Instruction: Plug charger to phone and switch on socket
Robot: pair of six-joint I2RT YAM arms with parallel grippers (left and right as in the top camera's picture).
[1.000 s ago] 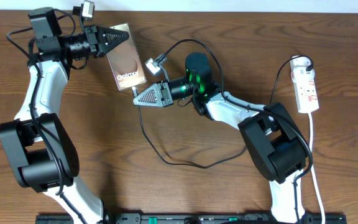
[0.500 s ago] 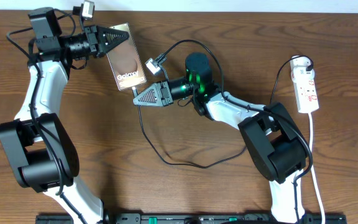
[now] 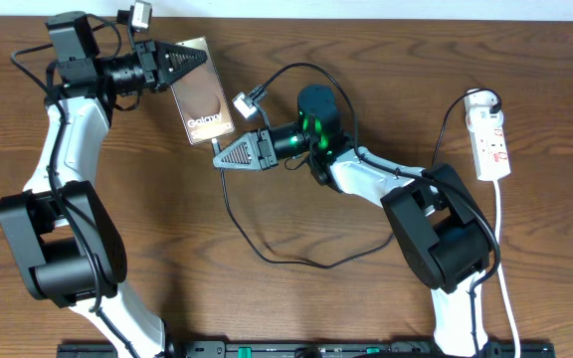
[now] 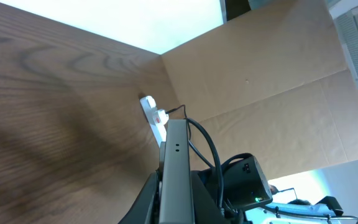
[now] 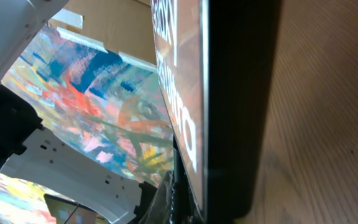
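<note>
Left of the phone (image 3: 207, 99), the left arm reached across the bench (image 3: 157, 249) from the near left corner; the left gripper (image 3: 195, 56) met the phone at its upper left edge, its fingers clamped on that edge and holding the phone tilted up off the wood; in the left wrist view the phone (image 4: 178, 168) showed edge-on as a pale slab rising between those fingers (image 4: 149, 200). The phone itself lay slanted, its bronze face upward and its white lettering near its lower end; in the right wrist view the same lettering ran along the phone (image 5: 185, 106) very close to the lens, with its dark side edge filling the middle of the picture. Just below and right of the phone's lower corner sat the right gripper (image 3: 219, 159), pointing left, fingers clenched; the charger (image 3: 296, 264) ran in under them, with the plug tip showing beyond them and reaching up to the phone's lower edge; from there the thin black cable dropped away below the phone, swept right in a wide loop over the bench and climbed toward the socket (image 3: 492, 139). The socket lay well to the right of the phone, lengthwise, a black plug (image 3: 495, 104) seated at its far end and its white cord (image 3: 502, 249) trailing toward the near edge; its red marks were too small to read.
</note>
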